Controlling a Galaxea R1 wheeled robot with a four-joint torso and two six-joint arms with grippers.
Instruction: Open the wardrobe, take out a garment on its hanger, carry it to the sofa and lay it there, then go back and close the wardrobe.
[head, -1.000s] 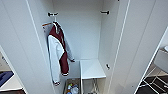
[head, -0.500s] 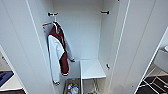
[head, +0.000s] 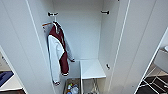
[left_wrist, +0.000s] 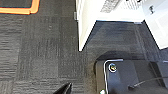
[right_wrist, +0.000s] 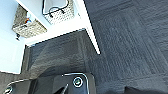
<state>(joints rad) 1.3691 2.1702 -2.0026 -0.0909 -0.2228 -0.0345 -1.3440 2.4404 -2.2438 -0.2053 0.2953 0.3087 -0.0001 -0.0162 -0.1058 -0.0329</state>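
The wardrobe (head: 82, 37) stands with both doors open, only a maroon jacket (head: 58, 50) hangs on its rail, no white garment is visible inside, so closing is judged outstanding; both grippers are open.

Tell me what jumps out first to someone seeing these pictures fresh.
The maroon jacket with white sleeves stands out, hanging at the left inside the open white wardrobe. To its right sits a low white shelf. Woven baskets stand at the wardrobe's bottom, above dark grey carpet.
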